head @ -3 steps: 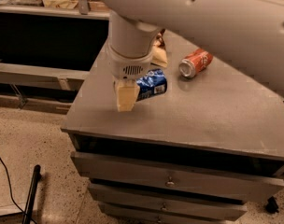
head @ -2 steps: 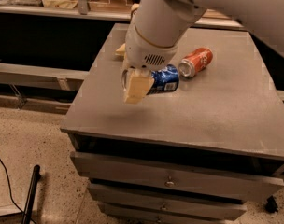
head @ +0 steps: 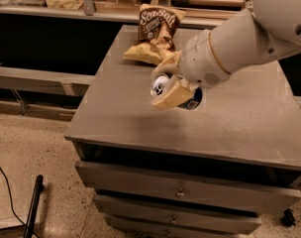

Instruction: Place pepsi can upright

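My gripper (head: 166, 83) hangs above the middle of the grey cabinet top (head: 140, 118), at the end of the white arm that comes in from the upper right. Its tan fingers (head: 172, 96) are shut on the pepsi can (head: 163, 86), a dark blue can held lifted off the surface. The can is tilted on its side, with its silver end facing the camera and its blue body (head: 192, 102) showing behind the lower finger. The orange-red can is hidden behind the arm.
A brown Sea Salt chip bag (head: 153, 33) lies at the back of the cabinet top. The cabinet has drawers (head: 180, 190) below its front edge. A counter with shelves runs behind. A black cable and a black bar (head: 32, 205) lie on the floor at left.
The gripper has lifted the pepsi can off the cabinet top and swung it round, so the can's silver end now faces the camera. The arm now covers the orange-red can.
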Action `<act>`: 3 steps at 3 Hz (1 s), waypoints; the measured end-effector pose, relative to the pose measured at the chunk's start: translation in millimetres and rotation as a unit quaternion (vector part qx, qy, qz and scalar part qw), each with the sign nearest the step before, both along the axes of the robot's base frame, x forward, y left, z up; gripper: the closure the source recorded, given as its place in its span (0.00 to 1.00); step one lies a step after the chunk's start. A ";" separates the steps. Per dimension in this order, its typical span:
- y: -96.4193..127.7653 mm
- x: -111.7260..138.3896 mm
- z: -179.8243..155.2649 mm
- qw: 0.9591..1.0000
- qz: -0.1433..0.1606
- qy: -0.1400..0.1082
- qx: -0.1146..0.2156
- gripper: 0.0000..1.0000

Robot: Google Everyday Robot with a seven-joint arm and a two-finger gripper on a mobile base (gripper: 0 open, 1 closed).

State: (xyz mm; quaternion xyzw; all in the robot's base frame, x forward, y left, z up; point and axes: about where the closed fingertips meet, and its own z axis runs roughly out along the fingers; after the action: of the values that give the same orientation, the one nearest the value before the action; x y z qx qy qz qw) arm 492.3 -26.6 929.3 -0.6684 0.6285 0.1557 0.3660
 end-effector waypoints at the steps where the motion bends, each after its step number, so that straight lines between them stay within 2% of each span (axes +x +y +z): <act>1: 3.4 -6.1 8.9 1.000 0.000 0.006 0.021 1.00; 2: 4.7 -6.0 8.7 1.000 0.001 0.006 0.019 1.00; 3: 6.8 -2.2 9.0 0.998 0.008 0.033 0.057 1.00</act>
State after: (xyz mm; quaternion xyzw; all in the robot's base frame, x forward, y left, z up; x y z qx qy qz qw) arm 490.2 -19.8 938.2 -0.6459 0.6253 0.2158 0.3811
